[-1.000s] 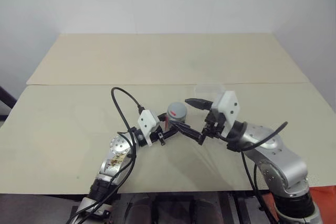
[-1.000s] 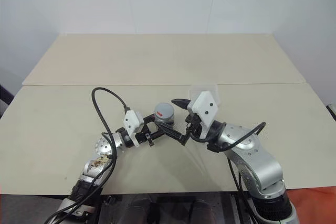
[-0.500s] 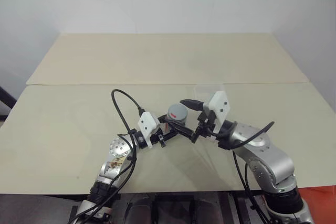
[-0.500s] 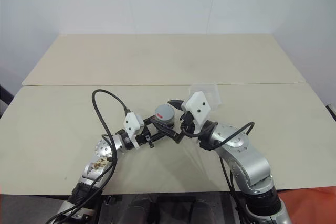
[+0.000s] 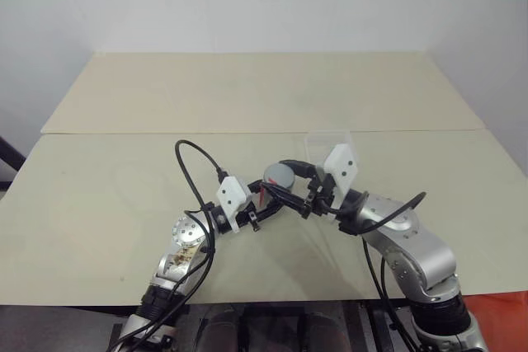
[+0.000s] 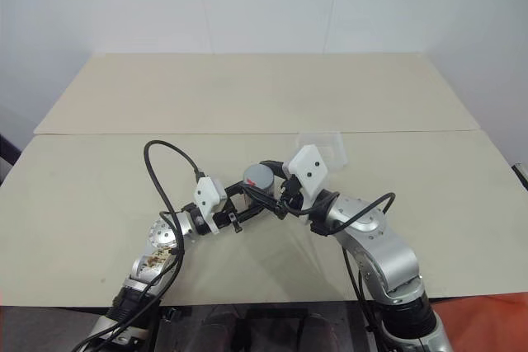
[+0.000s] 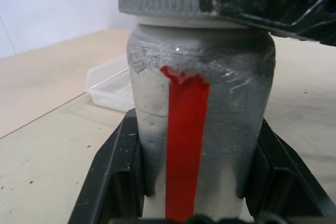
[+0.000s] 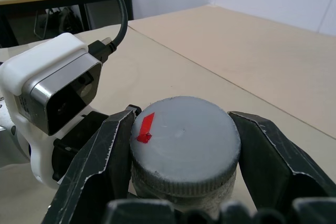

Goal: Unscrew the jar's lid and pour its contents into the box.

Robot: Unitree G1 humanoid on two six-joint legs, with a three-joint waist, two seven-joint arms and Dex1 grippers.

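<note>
the right gripper (image 8: 181, 182) has its two black fingers pressed against opposite sides of the flat round grey lid with a small red mark (image 8: 184, 142), clamped on its ribbed rim. just under it, the left gripper (image 7: 197, 182) is closed around the body of the small silvery-grey cylindrical jar with a red stripe down its side (image 7: 199, 114), its fingers hugging the lower half. in the head views this whole cluster sits at the centre of the frame, a little below the middle, with the jar held upright just above the pale beige table (image 5: 99, 195).

the lid looks stiff and its knurled edge should give good bite, so the rim is the right place to hold for twisting. the jar's wall looks hard but smooth and a bit scuffed, so i'd guess it could spin in the lower grip if the thread is tight; a hold low on the body, well clear of the lid, suits it. it looks light.

the shallow clear plastic box with rounded corners (image 5: 328, 143) rests on the table just up and right of the grippers, near, but not touching. it looks flimsy and easy to nudge.
</note>
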